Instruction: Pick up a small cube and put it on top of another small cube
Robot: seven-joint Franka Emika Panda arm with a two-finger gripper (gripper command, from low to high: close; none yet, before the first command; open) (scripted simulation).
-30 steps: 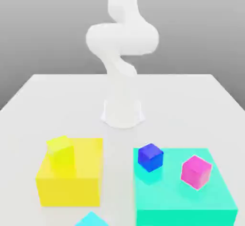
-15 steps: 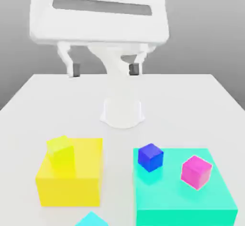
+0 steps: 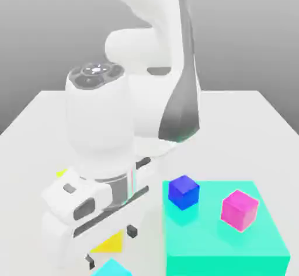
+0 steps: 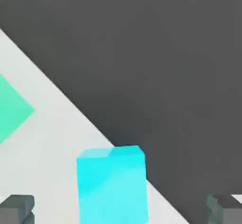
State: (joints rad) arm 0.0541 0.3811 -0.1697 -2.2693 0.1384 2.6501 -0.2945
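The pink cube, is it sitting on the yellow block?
No, the pink cube sits on the big turquoise block, near the dark blue cube.

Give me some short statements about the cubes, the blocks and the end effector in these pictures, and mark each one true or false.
1. The end effector is open, with the cyan cube between its fingertips. True.
2. The end effector has lifted the cyan cube off the table. False: the cube rests on the table, at its edge.
3. The dark blue cube and the pink cube sit on the turquoise block. True.
4. The pink cube is stacked on the dark blue cube. False: they stand apart, side by side.
5. The arm hides most of the yellow block in the exterior view. True.
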